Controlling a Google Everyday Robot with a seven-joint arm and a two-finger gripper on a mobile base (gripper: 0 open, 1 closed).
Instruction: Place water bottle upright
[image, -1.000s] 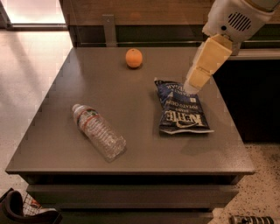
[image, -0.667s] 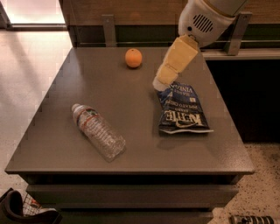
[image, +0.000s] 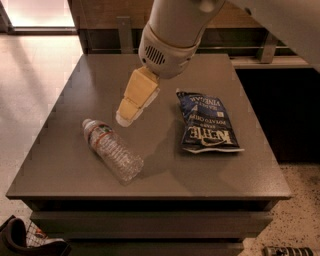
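The water bottle (image: 111, 148) lies on its side on the grey table (image: 75, 90), left of centre, with its white cap toward the back left and its base toward the front right. It is clear and ribbed, with a red-and-white label band near the neck. My gripper (image: 127, 116) hangs from the white arm above the table, pointing down and to the left. Its cream tip is just right of and above the bottle's cap end, apart from the bottle. It holds nothing.
A dark blue Kettle potato chip bag (image: 207, 122) lies flat right of the gripper. The arm's white housing (image: 172, 37) covers the back middle of the table. A dark counter stands to the right. Objects lie on the floor at the lower left and lower right.
The arm has swung from the table's right side over the chip bag to the left and toward the bottle. The orange at the back no longer shows. The bottle and bag have not moved.
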